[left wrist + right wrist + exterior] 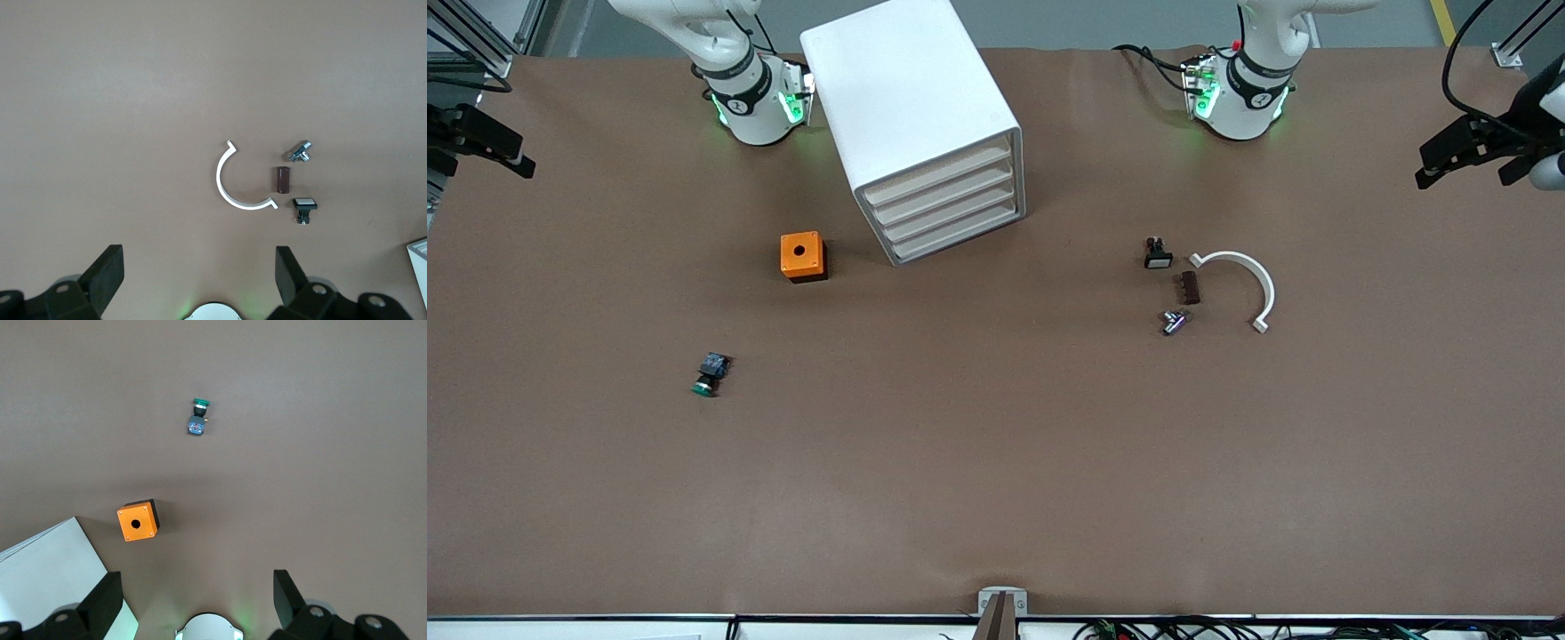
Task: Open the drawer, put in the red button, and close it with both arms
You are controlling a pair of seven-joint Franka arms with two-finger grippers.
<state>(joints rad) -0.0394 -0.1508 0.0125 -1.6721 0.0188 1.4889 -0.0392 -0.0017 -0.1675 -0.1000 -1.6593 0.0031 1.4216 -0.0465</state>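
The white cabinet [911,98] stands near the arms' bases, its four drawers all shut; the drawer [938,180] is the uppermost one. No red button shows in any view. My left gripper [199,263] is open and empty, high over the table near the left arm's base. My right gripper [197,587] is open and empty, high over the table beside the cabinet [47,573]. Both grippers show in the front view. A corner of the cabinet [420,263] shows in the left wrist view.
An orange box [803,256] sits beside the cabinet; a green-capped button [710,373] lies nearer the front camera. Toward the left arm's end lie a white-capped button [1158,254], a brown block [1188,287], a metal part [1174,322] and a white arc [1240,283].
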